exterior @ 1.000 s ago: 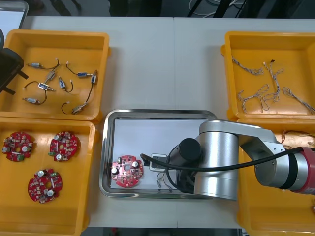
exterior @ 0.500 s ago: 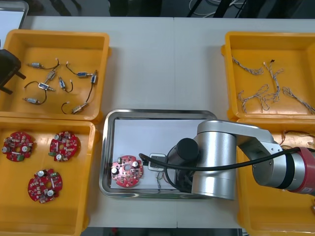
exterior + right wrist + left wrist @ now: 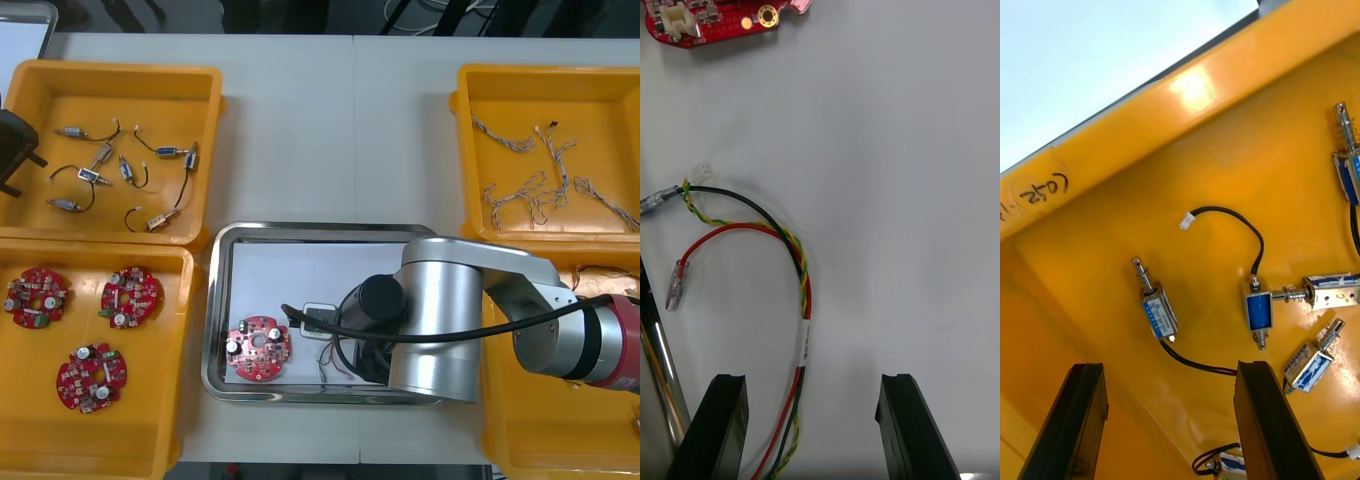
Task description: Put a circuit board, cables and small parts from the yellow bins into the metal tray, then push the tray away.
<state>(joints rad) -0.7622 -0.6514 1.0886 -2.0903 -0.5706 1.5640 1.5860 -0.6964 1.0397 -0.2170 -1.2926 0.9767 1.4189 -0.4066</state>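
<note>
My right gripper [image 3: 812,431] hangs open, low over the white floor of the metal tray [image 3: 300,233]. A red, yellow and black cable [image 3: 794,255] lies loose on that floor, its tail running between the fingers close to one finger [image 3: 721,427]. In the front view the right arm [image 3: 450,320] covers the tray's right half, and the cable's end [image 3: 325,368] peeks out beside it. A round red circuit board [image 3: 258,349] lies in the tray's left part. My left gripper [image 3: 1172,431] is open above small metal parts [image 3: 1160,315] in the far left yellow bin [image 3: 110,75].
The near left bin [image 3: 170,400] holds three circuit boards [image 3: 130,296]. The far right bin [image 3: 545,75] holds twisted cables [image 3: 525,195]. Bare table lies beyond the tray, between the far bins. The tray's shiny rim [image 3: 659,360] runs just outside one right finger.
The right gripper has opened and the cable now lies free on the tray floor. The left gripper has drifted slightly toward the left edge of the front view.
</note>
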